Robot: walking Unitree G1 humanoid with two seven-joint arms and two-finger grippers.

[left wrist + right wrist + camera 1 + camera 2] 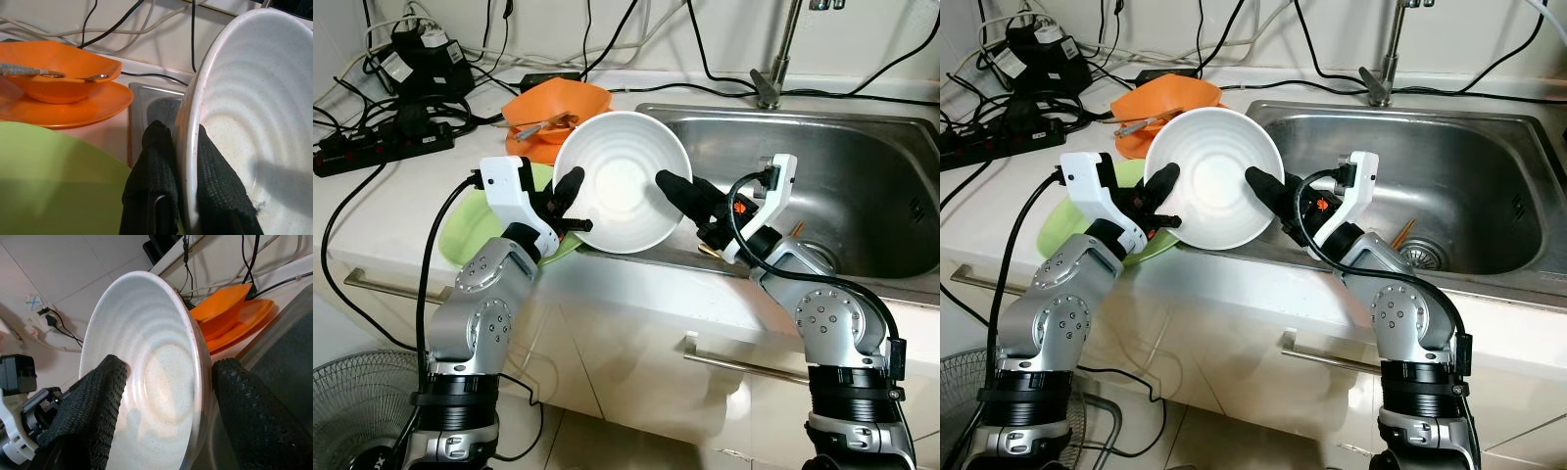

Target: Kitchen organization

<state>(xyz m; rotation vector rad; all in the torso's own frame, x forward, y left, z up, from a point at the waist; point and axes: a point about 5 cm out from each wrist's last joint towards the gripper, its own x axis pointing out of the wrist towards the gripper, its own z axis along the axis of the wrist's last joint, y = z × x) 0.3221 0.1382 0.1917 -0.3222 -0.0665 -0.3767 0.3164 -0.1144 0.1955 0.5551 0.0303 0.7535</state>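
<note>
1. Holding the white bowl (625, 181) tilted on edge above the counter's front lip, just beside the sink (862, 186), I pinch its rim with my left gripper (183, 186), one finger inside, one outside.
2. My right gripper (161, 406) straddles the opposite rim with fingers spread wide, not yet clamped; I judge it should close squarely before the left lets go.
3. Open room lies over the sink basin; the green plate (475, 230) and orange dishes (553, 108) crowd the side away from it.

No text, label, brand or number was legible anywhere; faint marks at seven o'clock on the floor fan (357, 411) could not be read.
</note>
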